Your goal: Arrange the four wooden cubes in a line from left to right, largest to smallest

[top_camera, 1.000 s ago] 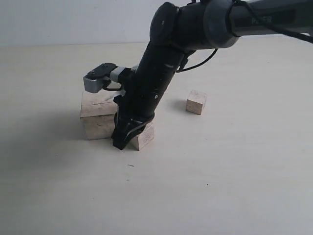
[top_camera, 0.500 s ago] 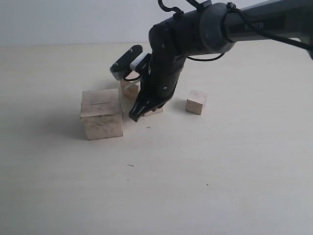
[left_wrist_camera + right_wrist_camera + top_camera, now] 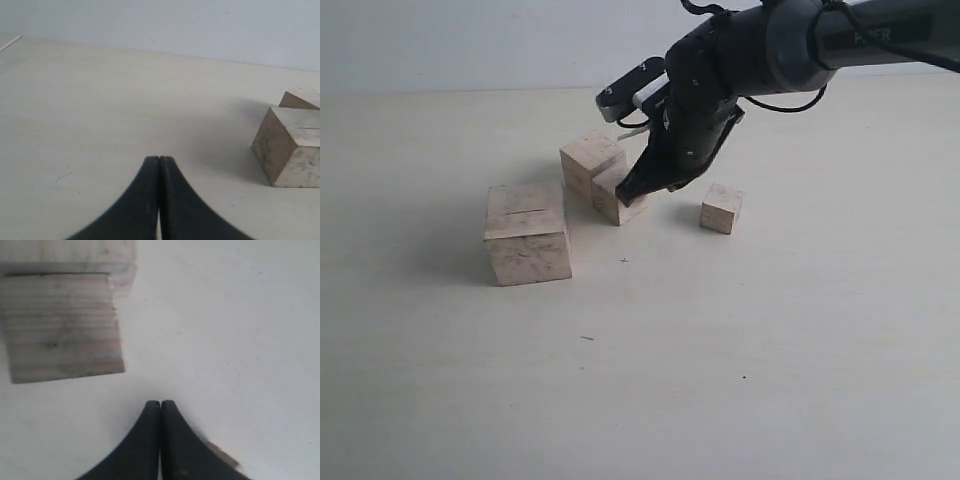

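The four wooden cubes [image 3: 527,240] sit on a pale tabletop [image 3: 770,350], roughly sorted by size but not yet in a tidy row. The largest cube [image 3: 525,225], with a thin slit line on its top face, stands alone at the left end. Behind it and to its right is the second cube [image 3: 588,158]. The third cube [image 3: 608,192] is pressed against that one's front right corner, and both sit further back than the largest cube. The smallest cube [image 3: 721,208] lies further right again, well apart from the largest cube and with a clear gap from the touching pair. The black right gripper [image 3: 628,192] has its two fingers pressed together with nothing between them. It reaches down just beside the third cube, on the side away from the largest cube, and its wrist view shows a little bare tabletop between fingertips and wood. The left gripper [image 3: 159,162] is likewise closed and empty, held well above bare tabletop and facing the largest cube from some way off. The left-to-right order looks about right, though the third and smallest cubes are close in size and hard to rank. What seems left is to separate the two touching cubes and bring all four into one straight, evenly spaced line.
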